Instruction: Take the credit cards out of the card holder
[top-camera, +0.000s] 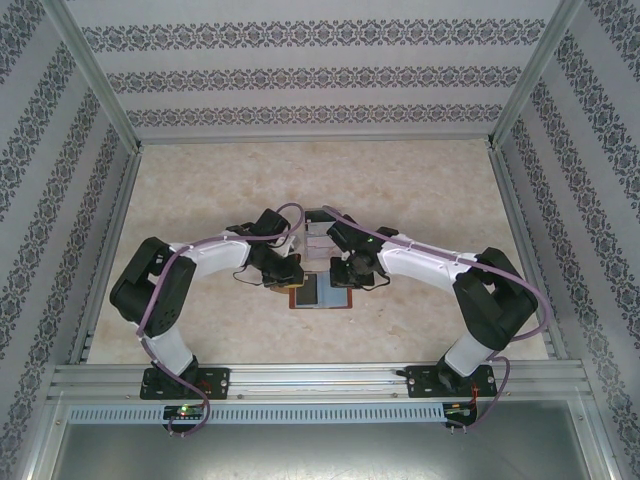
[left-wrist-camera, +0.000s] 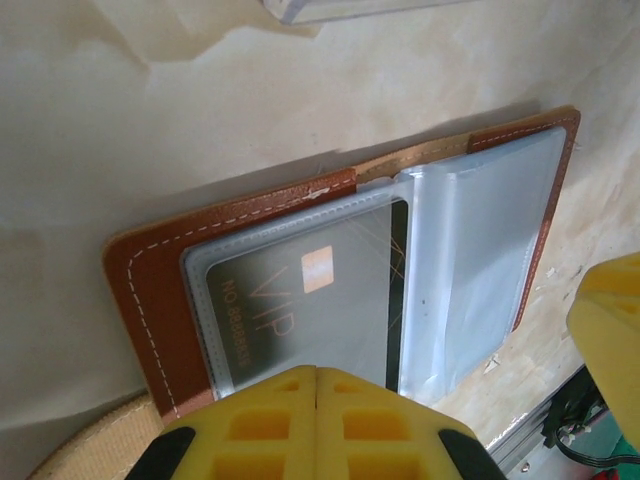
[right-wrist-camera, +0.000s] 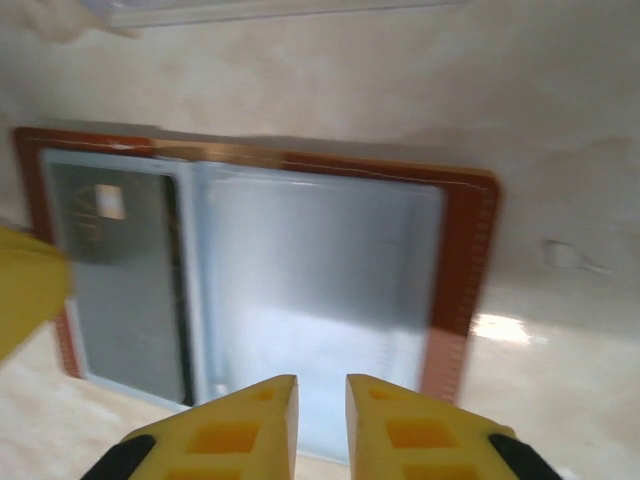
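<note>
The card holder (top-camera: 322, 293) lies open and flat on the table, with a reddish-brown leather border (left-wrist-camera: 150, 290) and pale clear sleeves inside. One of the credit cards, a dark one (left-wrist-camera: 300, 300) with gold "VIP" lettering, sits inside the left sleeve, and it is seen again (right-wrist-camera: 120, 270) from the other arm. My left gripper (left-wrist-camera: 317, 370) is shut, its yellow tips together over the near edge of that sleeve with nothing seen between them. My right gripper (right-wrist-camera: 321, 380) hovers over the pale right-hand sleeves (right-wrist-camera: 320, 270), its fingers a narrow gap apart and holding nothing.
A clear plastic stand (top-camera: 318, 225) is just beyond the wallet, between the two wrists. The two grippers are close together: a right fingertip (left-wrist-camera: 605, 320) shows in the left wrist view and a left fingertip (right-wrist-camera: 25, 290) in the right wrist view. Patterned walls enclose the marbled table (top-camera: 420, 190).
</note>
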